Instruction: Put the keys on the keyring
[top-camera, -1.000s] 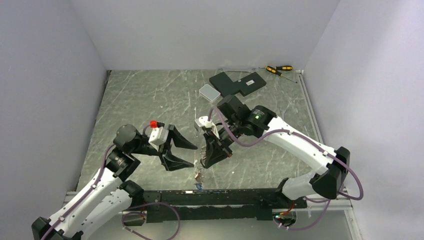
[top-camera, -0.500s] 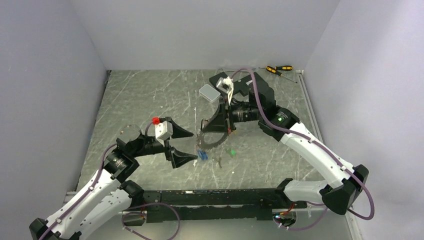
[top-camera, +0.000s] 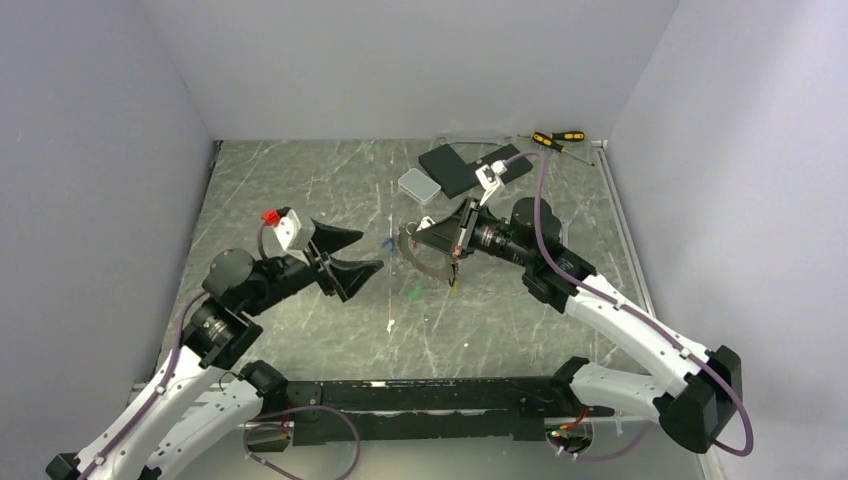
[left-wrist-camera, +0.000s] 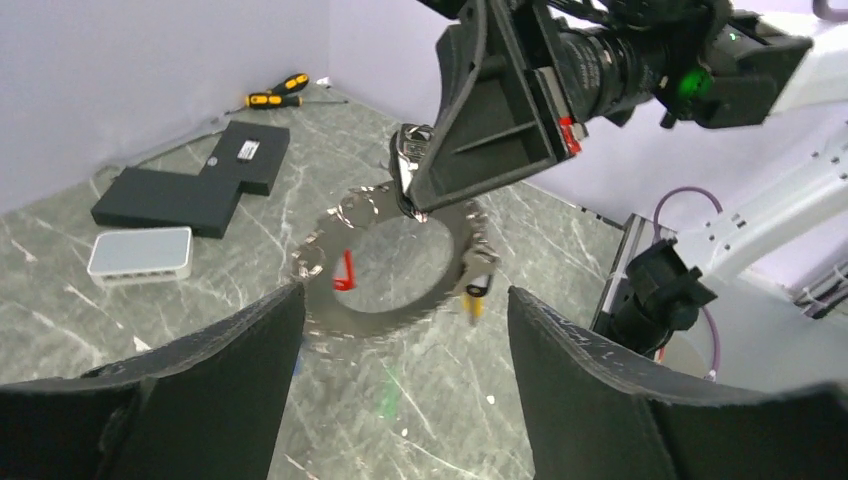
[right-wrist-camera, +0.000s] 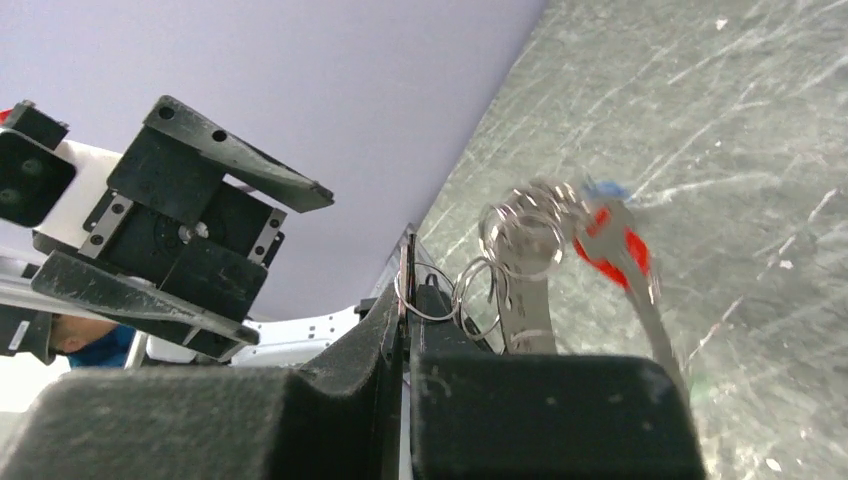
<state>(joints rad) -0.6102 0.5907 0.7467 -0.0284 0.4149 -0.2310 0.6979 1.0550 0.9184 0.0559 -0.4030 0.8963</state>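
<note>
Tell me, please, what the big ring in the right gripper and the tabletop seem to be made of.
The keyring: probably metal, dull grey, with a matt surface. The tabletop: grey with white veins like marble; possibly stone, possibly a printed laminate, the look leaves that open.

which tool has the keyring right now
The right tool: it is shut on the rim of the keyring. The left tool is open and empty, facing the ring without touching it.

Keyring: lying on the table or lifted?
Lifted: the right tool pinches the keyring by its rim, hanging above the table.
</note>
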